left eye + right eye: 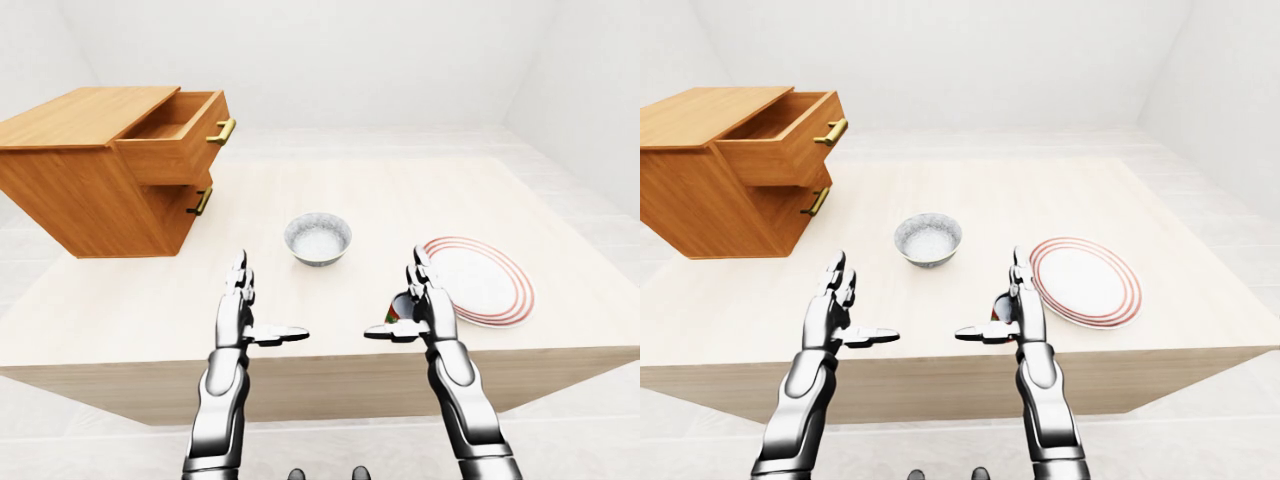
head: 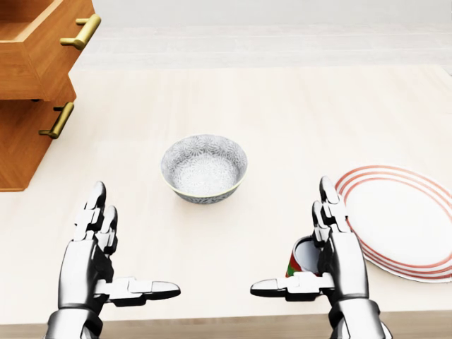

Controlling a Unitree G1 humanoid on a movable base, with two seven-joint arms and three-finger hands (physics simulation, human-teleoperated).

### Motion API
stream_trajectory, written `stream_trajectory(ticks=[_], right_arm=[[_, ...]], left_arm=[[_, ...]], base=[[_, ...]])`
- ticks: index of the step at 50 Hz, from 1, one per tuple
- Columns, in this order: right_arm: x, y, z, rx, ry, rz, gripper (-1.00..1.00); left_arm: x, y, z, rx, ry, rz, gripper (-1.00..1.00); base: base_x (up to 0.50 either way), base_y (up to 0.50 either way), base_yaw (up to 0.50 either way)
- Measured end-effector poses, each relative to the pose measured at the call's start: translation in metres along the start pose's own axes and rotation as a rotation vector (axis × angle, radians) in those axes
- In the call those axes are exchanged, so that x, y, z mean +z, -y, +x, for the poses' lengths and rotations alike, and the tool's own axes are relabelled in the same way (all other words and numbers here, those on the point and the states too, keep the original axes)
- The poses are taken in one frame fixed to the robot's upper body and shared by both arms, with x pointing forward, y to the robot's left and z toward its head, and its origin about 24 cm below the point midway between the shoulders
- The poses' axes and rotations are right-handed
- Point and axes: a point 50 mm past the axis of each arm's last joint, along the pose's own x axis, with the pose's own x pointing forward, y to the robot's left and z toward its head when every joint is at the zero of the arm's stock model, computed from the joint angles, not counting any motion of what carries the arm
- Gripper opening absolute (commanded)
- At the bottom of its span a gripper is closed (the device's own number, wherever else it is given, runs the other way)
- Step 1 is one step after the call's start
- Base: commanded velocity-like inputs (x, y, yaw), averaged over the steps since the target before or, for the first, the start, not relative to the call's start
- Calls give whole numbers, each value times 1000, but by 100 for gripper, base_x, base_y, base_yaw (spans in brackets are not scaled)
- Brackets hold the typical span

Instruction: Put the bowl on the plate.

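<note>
A grey patterned bowl stands upright and empty near the middle of the pale wooden table. To its right lies a white plate with red rings round the rim. My left hand hovers open over the table's near edge, below and left of the bowl, thumb pointing inward. At the same height my right hand is open too, between the bowl and the plate. Neither hand touches the bowl or the plate.
A small red and green can sits just behind my right hand, partly hidden by it. A wooden drawer cabinet with brass handles stands at the table's left, its top drawer pulled open. White floor and walls surround the table.
</note>
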Motion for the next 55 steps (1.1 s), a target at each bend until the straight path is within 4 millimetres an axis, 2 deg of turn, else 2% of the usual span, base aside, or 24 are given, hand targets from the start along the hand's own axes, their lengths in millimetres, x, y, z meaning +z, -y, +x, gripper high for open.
stream_trajectory(ticks=[21, 40, 55], right_arm=[[1, 3, 4, 11, -1, -17, 100], [11, 4, 4, 9, 9, -43, 100], [19, 4, 4, 6, 35, -44, 100]], left_arm=[[-1, -8, 6, -6, -4, 76, 100], [13, -9, 9, -16, 24, 113, 100], [20, -9, 9, -23, 37, 128, 100]], base=[[0, 0, 0], [0, 0, 0], [0, -19, 0]])
